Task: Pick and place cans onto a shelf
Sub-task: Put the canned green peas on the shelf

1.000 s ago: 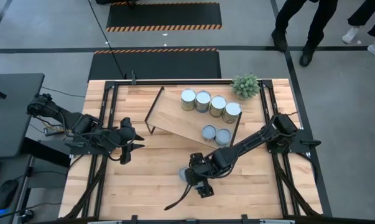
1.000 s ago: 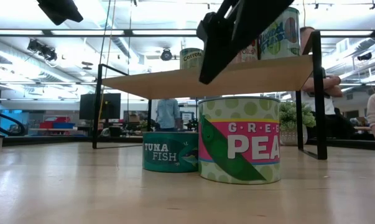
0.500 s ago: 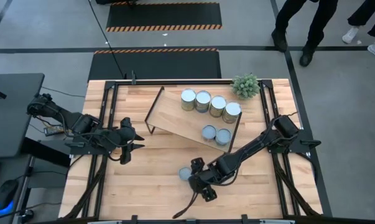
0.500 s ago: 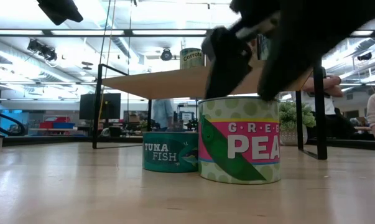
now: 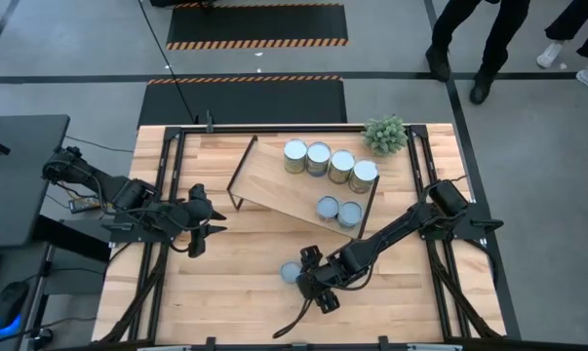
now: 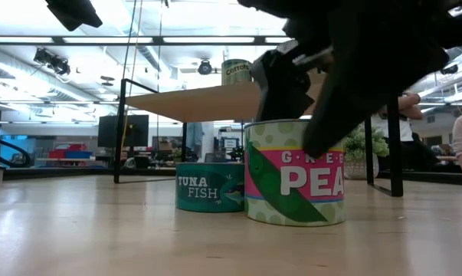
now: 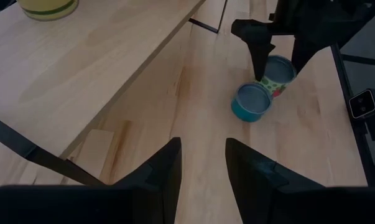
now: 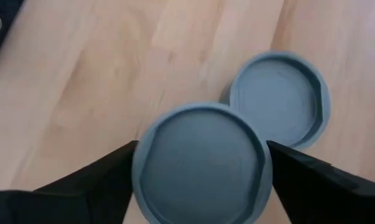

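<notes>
Six cans stand on the shelf (image 5: 284, 185): four silver-topped (image 5: 319, 156) and two blue-grey-topped (image 5: 338, 210). On the table near the front stand a short teal tuna can (image 6: 209, 187) and, next to it, a taller pink-and-green pea can (image 6: 292, 180), both with blue-grey tops. My right gripper (image 8: 201, 149) is open above the pea can (image 8: 199, 165), one finger on each side of its top. The tuna can (image 8: 279, 99) stands just beyond. My left gripper (image 7: 203, 155) is open and empty at the table's left (image 5: 211, 219). My right gripper comes at the pea can from above, pointing down. Its fingers (image 8: 106, 174) stand on either side of the can's top rim (image 8: 143, 143). I cannot tell whether they touch it. The can stands upright on the table.
A small green potted plant (image 5: 385, 133) stands at the far right, beside the shelf. The shelf's black wire legs (image 6: 394, 115) stand behind the two cans. People stand beyond the table's far edge (image 5: 469, 39).
My right gripper has come down over the pea can, and its fingers now reach down past the can's top on both sides. Both cans have stayed where they were.
</notes>
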You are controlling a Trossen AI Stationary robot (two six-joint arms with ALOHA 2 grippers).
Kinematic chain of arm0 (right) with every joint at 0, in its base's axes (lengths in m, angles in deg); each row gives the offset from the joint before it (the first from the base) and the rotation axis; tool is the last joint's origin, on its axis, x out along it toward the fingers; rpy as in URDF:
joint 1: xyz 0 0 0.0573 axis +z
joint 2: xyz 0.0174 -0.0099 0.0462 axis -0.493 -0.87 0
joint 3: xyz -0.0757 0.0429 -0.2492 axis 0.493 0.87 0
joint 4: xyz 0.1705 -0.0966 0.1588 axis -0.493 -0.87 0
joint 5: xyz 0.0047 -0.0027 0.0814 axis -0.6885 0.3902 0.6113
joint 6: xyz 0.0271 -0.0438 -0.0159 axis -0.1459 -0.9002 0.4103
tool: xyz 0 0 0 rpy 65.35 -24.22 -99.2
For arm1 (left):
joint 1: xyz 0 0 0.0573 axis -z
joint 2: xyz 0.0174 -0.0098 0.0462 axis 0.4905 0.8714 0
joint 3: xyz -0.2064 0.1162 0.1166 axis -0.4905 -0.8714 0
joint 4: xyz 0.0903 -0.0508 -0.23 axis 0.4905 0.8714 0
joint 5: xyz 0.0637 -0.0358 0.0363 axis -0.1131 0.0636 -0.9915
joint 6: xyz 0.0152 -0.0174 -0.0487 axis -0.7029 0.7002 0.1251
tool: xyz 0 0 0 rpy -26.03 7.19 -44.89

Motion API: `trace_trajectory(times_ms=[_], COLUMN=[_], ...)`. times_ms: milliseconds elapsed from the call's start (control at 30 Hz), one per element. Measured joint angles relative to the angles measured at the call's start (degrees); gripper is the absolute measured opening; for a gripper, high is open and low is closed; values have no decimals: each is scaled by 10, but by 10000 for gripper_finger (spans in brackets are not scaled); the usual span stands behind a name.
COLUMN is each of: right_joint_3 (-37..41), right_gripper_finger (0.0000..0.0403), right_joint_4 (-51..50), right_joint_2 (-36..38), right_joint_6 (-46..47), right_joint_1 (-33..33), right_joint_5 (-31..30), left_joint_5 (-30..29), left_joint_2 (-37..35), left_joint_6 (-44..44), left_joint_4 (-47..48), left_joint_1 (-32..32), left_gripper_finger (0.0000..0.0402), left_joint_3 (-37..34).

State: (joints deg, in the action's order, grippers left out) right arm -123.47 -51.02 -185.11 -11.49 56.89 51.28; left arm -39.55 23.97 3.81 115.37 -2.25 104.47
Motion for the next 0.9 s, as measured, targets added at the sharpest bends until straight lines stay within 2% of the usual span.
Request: trace_trajectory(times_ms=[167, 333, 567, 767, 900], right_joint_3=[-2, -35, -164, -289, -344], right_gripper_finger=[289, 289, 289, 289, 289], right_joint_4=[5, -20, -134, -236, -296], right_joint_2=[0, 0, 0, 0, 0], right_joint_6=[3, 20, 39, 62, 77], right_joint_1=[0, -6, -25, -50, -92], right_joint_5=[-2, -2, -13, -84, -109], left_joint_5=[0, 0, 0, 0, 0], left_joint_2=[0, 0, 0, 0, 0], left_joint_6=[0, 0, 0, 0, -1], left_joint_4=[0, 0, 0, 0, 0], left_joint_1=[0, 0, 0, 0, 0], left_gripper_finger=[130, 130, 130, 130, 130], left_joint_3=[0, 0, 0, 0, 0])
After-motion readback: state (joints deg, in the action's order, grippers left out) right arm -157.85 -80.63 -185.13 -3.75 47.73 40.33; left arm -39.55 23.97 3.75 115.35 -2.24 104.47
